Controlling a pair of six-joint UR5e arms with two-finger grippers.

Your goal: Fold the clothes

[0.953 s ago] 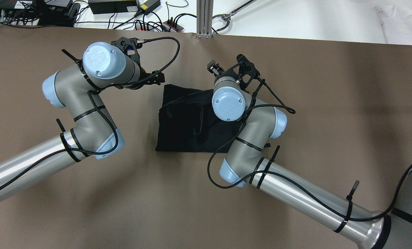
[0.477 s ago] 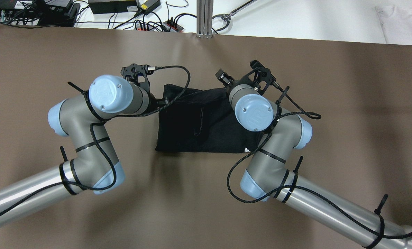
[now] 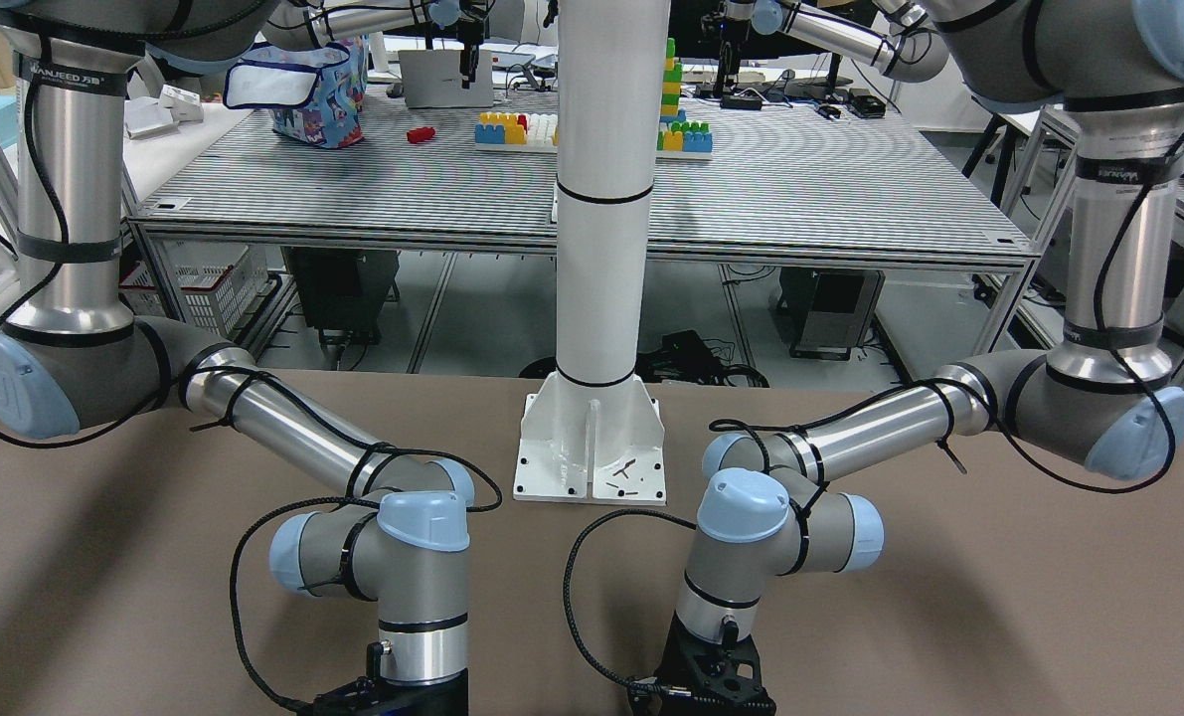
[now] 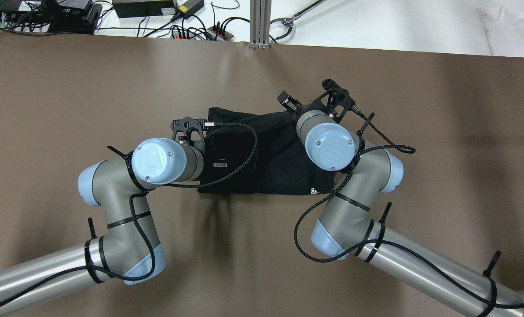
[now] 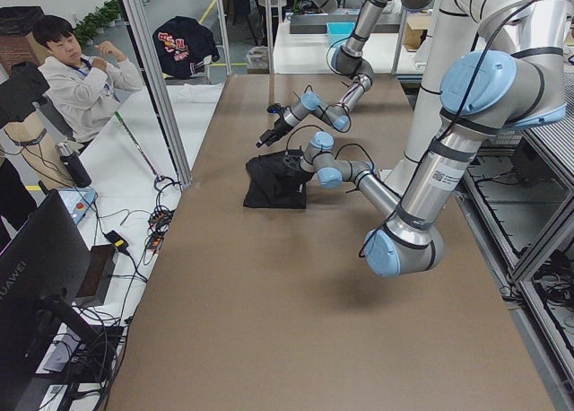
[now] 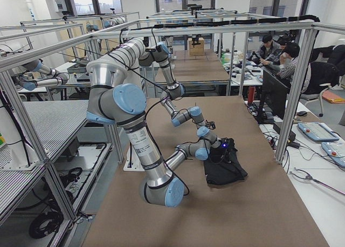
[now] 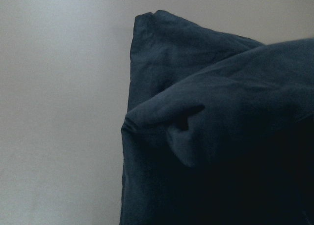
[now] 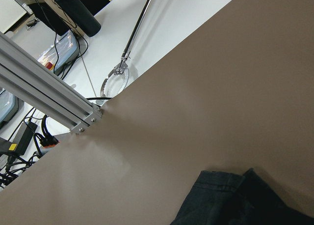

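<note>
A black garment (image 4: 270, 149) lies folded on the brown table (image 4: 68, 88), also shown in the exterior left view (image 5: 269, 182) and the exterior right view (image 6: 226, 169). My left gripper (image 4: 218, 164) is low over the garment's left part; the left wrist view shows dark cloth (image 7: 221, 136) with its far corner and bare table, no fingers. My right gripper (image 4: 287, 100) is at the garment's far right corner; the right wrist view shows that corner (image 8: 235, 200) and bare table. I cannot tell whether either gripper is open or shut.
Cables and power strips (image 4: 200, 31) and an aluminium post (image 4: 260, 22) lie past the table's far edge. A white cloth (image 4: 512, 26) lies at the far right. The white pillar base (image 3: 592, 447) stands between the arms. Operators sit nearby (image 5: 81, 79).
The left gripper moved from beyond the garment's far left corner back onto its left part. The right arm shifted right, uncovering the garment's right side.
</note>
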